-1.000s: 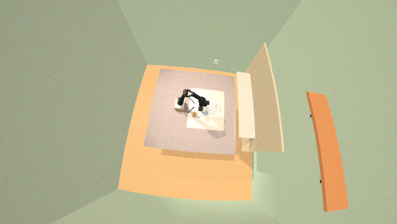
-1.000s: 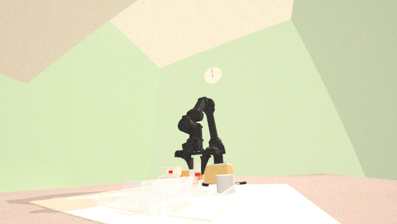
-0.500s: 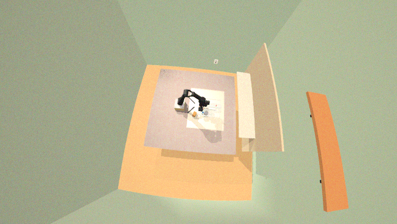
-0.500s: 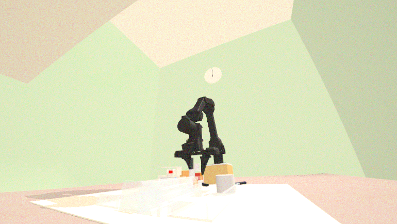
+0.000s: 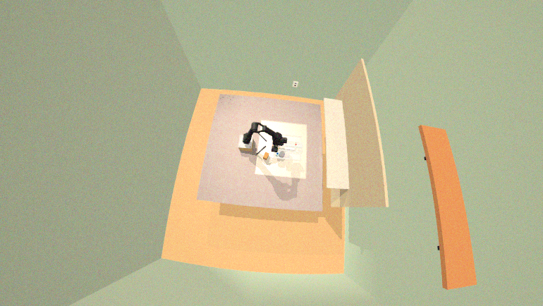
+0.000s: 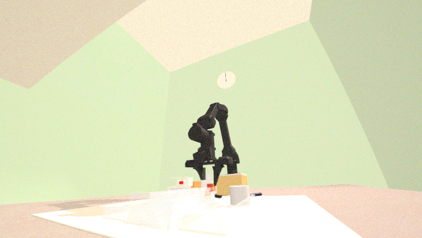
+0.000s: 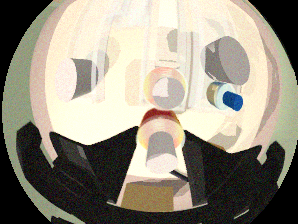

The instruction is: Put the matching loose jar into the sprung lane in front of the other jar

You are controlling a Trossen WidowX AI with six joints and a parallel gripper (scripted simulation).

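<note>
- Top view: looks steeply down from high above and well back; the bench (image 5: 228,178) sits in the middle of the frame, small, with green walls filling the left and right sides and an orange shelf (image 5: 448,205) at lower right.
- Exterior view: looks from low, near bench height, across the white mat (image 5: 281,173) (image 6: 280,215) (image 7: 115,120) and slightly upward; the arm (image 5: 266,130) (image 6: 225,132) stands at centre, the ceiling fills the top.
- Wrist view: nearest of all, looking past the jaws at the bottom of a round frame, its corners black.
- All three share the mat and jaws; top and exterior share the whole arm.
</note>
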